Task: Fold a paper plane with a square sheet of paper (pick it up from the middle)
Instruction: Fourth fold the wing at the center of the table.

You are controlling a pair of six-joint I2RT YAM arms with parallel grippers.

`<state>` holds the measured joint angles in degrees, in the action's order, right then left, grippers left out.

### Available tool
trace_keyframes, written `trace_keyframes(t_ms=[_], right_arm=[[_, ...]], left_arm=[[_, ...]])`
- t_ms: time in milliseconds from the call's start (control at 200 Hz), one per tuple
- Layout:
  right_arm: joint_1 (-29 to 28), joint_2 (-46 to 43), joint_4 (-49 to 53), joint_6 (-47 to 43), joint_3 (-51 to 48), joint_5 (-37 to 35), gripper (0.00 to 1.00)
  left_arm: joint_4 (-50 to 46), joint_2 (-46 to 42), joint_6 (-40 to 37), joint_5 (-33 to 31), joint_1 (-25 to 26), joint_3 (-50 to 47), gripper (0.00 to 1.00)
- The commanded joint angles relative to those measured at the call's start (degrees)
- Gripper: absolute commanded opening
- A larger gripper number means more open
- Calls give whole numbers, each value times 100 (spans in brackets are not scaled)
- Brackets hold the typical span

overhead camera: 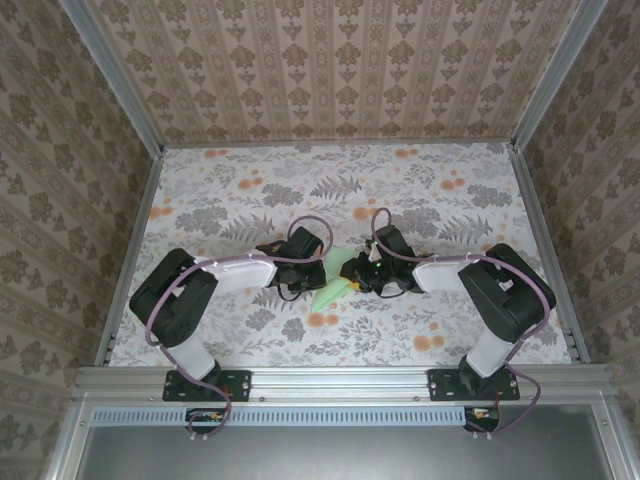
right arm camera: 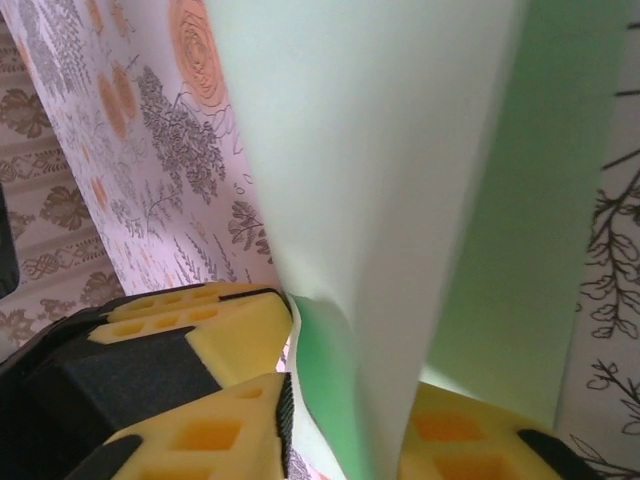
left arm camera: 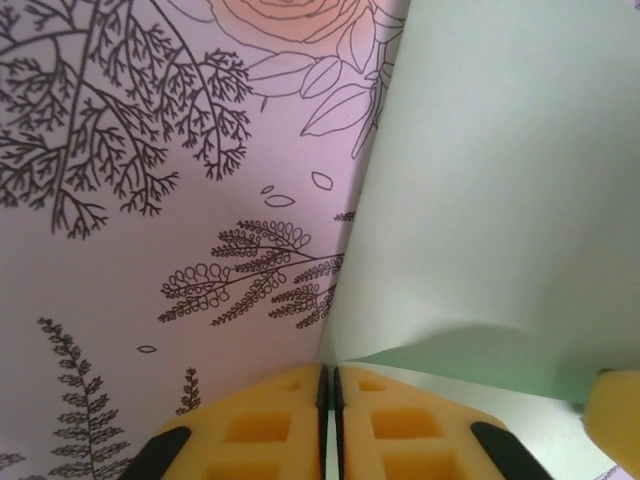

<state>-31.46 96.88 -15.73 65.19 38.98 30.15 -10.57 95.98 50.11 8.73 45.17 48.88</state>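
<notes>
- Pale mint-green square sheet of thin paper (overhead camera: 340, 263) stands partly lifted and bent off the floral-printed counter (overhead camera: 230, 200). It is just beyond the middle of the silver metal rail (overhead camera: 330, 380) that carries both arm bases.
- Left hand (overhead camera: 315, 268) reaches in from beyond the rail's left half and right hand (overhead camera: 362, 275) from beyond its right half. They meet at the sheet, probably so that one can steady the paper while the other shapes a crease.
- From above, the hands' dark bodies hide the contact, and only a bent green sliver shows between them.
- The left wrist view gives the left hand (left arm camera: 330, 375) up close. Its yellow pads are all but pressed together, and a folded edge of the sheet (left arm camera: 500, 200) runs down into their seam, so it seems to pinch that edge. The rest rises as a smooth wall off the counter (left arm camera: 150, 250).
- The right wrist view shows the right hand (right arm camera: 345, 410) astride the sheet (right arm camera: 380, 180). One yellow finger (right arm camera: 220, 435) sits to one side, the other (right arm camera: 470, 440) opposite, with curled layers between them. The fingers stand a little apart, and I cannot tell whether they press the paper.
</notes>
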Motion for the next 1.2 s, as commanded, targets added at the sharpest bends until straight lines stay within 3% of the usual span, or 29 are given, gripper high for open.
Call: trace_keyframes(t_ms=[0, 165, 345, 605, 850, 1195], right_arm=[[-35, 82, -23, 77, -7, 16, 17], [-27, -23, 625, -96, 91, -440, 5], [0, -251, 1468, -369, 338, -711, 2], [-27, -1078, 3192, -476, 649, -1541, 0], [-57, -1114, 3393, 222, 724, -1450, 0], [-202, -860, 3646, 636, 949, -1490, 0]], left_arm=[[-196, -336, -84, -68, -86, -47, 19], [-359, -761, -275, -238, -130, -27, 43], [-360, -1259, -608, -469, -135, -66, 67], [834, -1893, -1870, -467, 159, -816, 92], [1988, -2259, -2783, -725, 755, -1612, 100], [2795, -1704, -3752, -865, 1076, -1824, 93]])
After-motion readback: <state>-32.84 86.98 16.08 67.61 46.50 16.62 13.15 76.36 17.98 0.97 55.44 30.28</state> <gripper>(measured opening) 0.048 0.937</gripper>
